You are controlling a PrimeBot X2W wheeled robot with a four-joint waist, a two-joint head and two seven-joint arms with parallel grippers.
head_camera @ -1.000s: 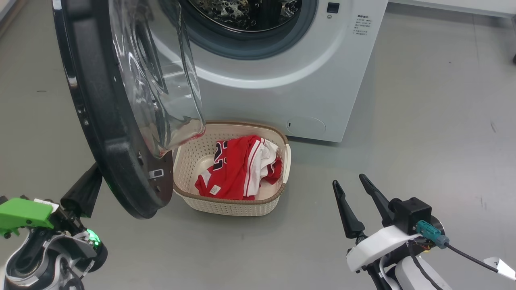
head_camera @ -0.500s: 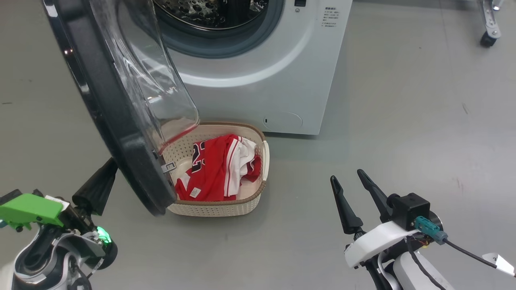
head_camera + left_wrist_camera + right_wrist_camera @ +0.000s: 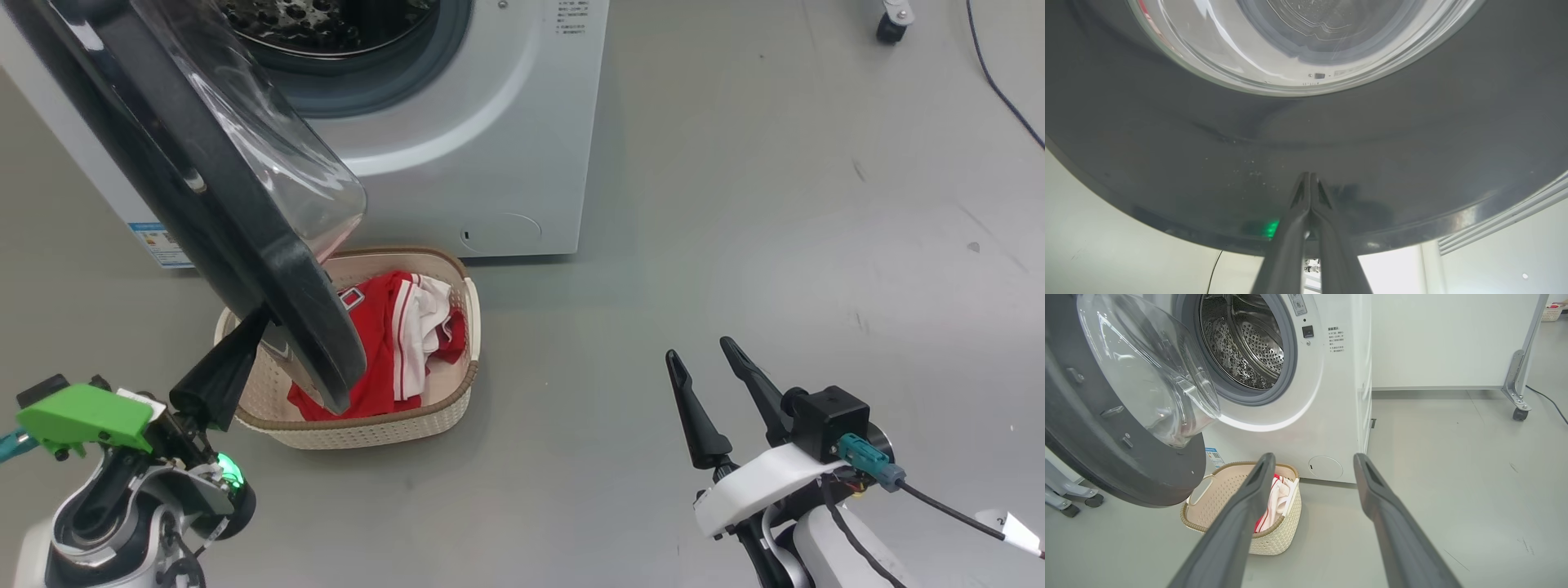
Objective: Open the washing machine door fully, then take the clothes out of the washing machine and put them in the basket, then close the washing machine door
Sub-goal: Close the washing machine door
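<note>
Left gripper (image 3: 1309,176), fingers pressed together, pushes the round black-rimmed glass door (image 3: 245,220) further shut than a second ago; red striped clothes (image 3: 380,343) sit in the cream perforated basket (image 3: 384,429), so only closing's left.

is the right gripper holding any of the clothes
No, the right gripper is open and empty; the clothes lie in the basket.

- washing machine (image 3: 506,122): 1
- washing machine door (image 3: 204,196): 1
- basket (image 3: 367,429): 1
- clothes (image 3: 384,343): 1 red heap, piece count unclear
- grippers: 2, the left gripper (image 3: 1308,179) and the right gripper (image 3: 698,349)
</note>
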